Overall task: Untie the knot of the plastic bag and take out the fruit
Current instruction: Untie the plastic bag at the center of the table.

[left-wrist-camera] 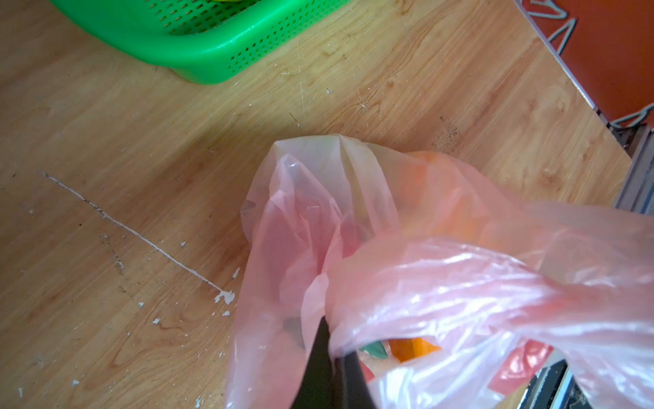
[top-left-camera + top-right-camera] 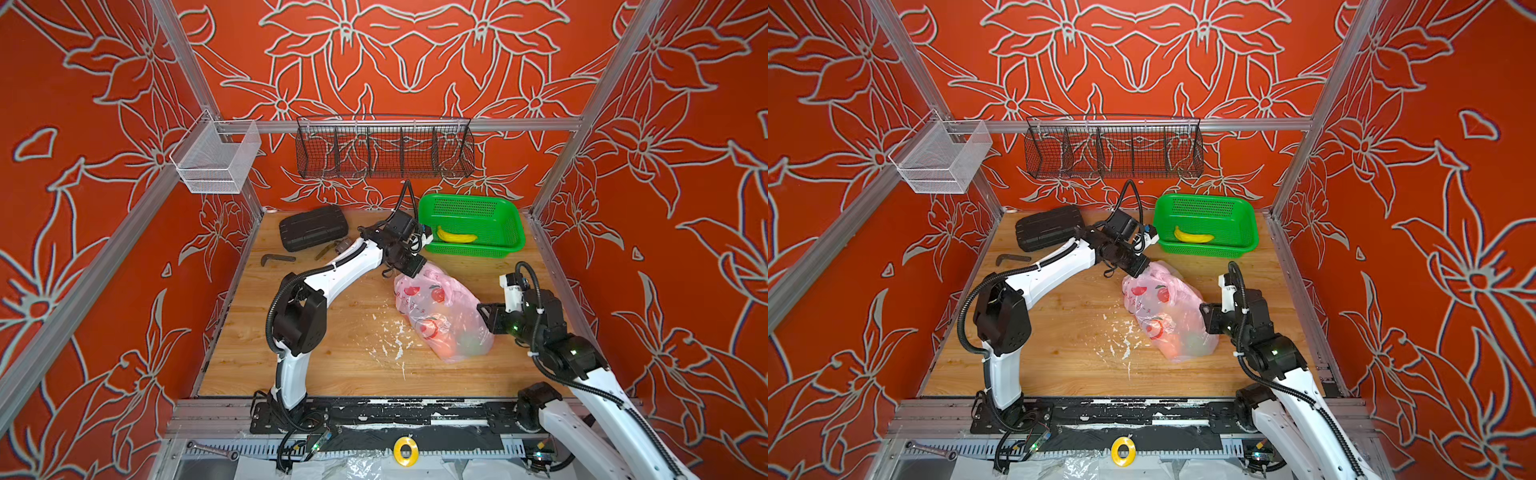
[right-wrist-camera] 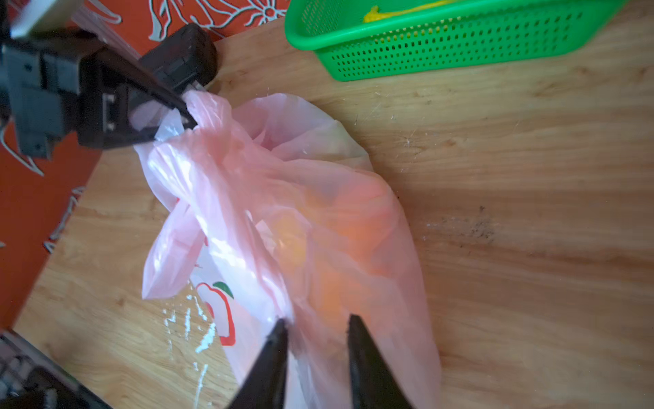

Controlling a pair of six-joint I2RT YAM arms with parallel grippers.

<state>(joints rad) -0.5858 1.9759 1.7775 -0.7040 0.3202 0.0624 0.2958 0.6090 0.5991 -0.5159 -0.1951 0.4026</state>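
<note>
Thin translucent pink plastic bag (image 2: 440, 316): glossy film, heavily crinkled, bright highlights along the folds.
Fruit (image 3: 354, 230) inside: only orange, yellow and green blurs through the film, finish cannot be told.
Pale wood-grain tabletop (image 2: 332, 365): matt, scratched, with white flaked patches.
Green perforated plastic basket (image 2: 469, 249): smooth, with a slight sheen.
Yellow banana (image 2: 456, 237): smooth skin, faint gloss.
Black wire-mesh basket (image 2: 384, 153): thin metal wire, dull dark coating.
White fine-mesh basket (image 2: 216, 162): metal, matt.
Silver frame rail (image 2: 523, 124): grooved metal, satin finish.
Black ribbed case (image 2: 312, 227): hard plastic, matt.
Right gripper (image 3: 316, 322): fingers (image 3: 368, 368) matt black, apparently plastic.
</note>
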